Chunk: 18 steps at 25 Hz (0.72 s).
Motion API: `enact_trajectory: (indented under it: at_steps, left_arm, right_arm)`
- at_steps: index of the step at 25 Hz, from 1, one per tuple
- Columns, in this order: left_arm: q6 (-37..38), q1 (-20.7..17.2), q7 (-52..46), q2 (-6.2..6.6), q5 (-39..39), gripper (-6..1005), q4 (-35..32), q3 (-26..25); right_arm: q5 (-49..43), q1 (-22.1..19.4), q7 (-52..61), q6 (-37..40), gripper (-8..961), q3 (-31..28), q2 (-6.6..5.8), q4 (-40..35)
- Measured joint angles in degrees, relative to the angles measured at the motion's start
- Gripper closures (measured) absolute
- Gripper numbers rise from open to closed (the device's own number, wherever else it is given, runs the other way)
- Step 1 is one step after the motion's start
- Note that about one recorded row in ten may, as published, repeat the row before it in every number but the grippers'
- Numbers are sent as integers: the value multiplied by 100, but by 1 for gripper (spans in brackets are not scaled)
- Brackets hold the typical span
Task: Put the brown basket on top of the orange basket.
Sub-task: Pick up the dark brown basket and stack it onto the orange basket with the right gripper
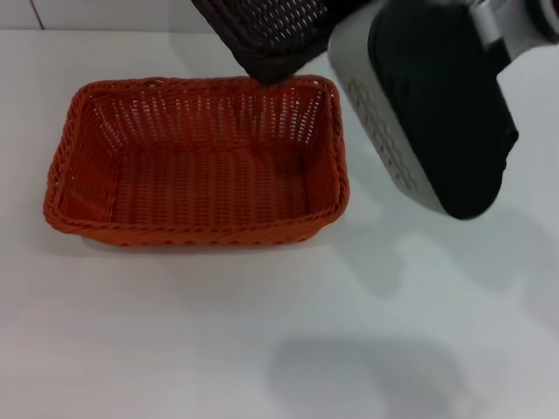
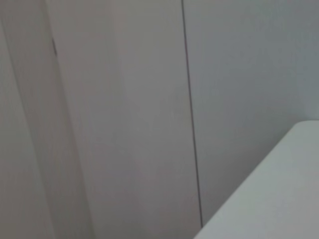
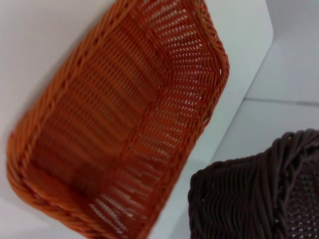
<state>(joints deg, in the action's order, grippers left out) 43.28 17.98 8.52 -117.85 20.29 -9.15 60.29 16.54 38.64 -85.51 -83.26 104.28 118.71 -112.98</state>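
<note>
brown basket aloft at the far rim, not yet over the orange one

seen from the head view, left to right: orange basket (image 1: pixel 196 161) flat on the white table (image 1: pixel 262 332), at about 10 o'clock from picture centre, long axis running 9 to 3 o'clock, open side up and holding nothing. just past its far rim, at 12 o'clock, the brown basket (image 1: pixel 266 35) hanging tilted in the air, one corner dipping toward the orange rim, cut off by the picture's top edge. at 2 o'clock, the right arm (image 1: pixel 428 105), bulky and close, clearly the arm at work.

right gripper itself only partly in view; cannot tell how its jaws stand, though judged to be carrying the brown basket, since nothing else holds it up. left gripper out of sight, its wrist view facing only a wall (image 2: pixel 124 99) and a table edge.

judged next: bring the brown basket from 12 o'clock toward 6 o'clock, level it, match long axes, lower until nested. brown basket's inside only partly visible.
</note>
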Motion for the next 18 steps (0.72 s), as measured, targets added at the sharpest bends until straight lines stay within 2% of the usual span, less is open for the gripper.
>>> enact_trajectory:
  at_steps: [2,4,7,12,18]
  left_arm:
    - [-2,13,-11,-1,9,172,-15,-134]
    - [-4,24,-14,-2,11,172,-26,-154]
    - [-4,67,-17,-9,10,172,-41,-206]
    - [-42,106,-24,-10,15,172,-37,-278]
    - [-102,122,-26,-10,19,172,-40,-388]
  right_arm:
    - [-189,-230,-829,475,836,274,-7,99]
    - [-262,-336,-1125,629,836,355,-1,139]
    - [-307,-804,-2137,1561,836,646,3,415]
    - [-297,-1045,-2710,1896,835,858,19,584]
    - [-58,-1203,-3162,1690,835,1085,6,600]
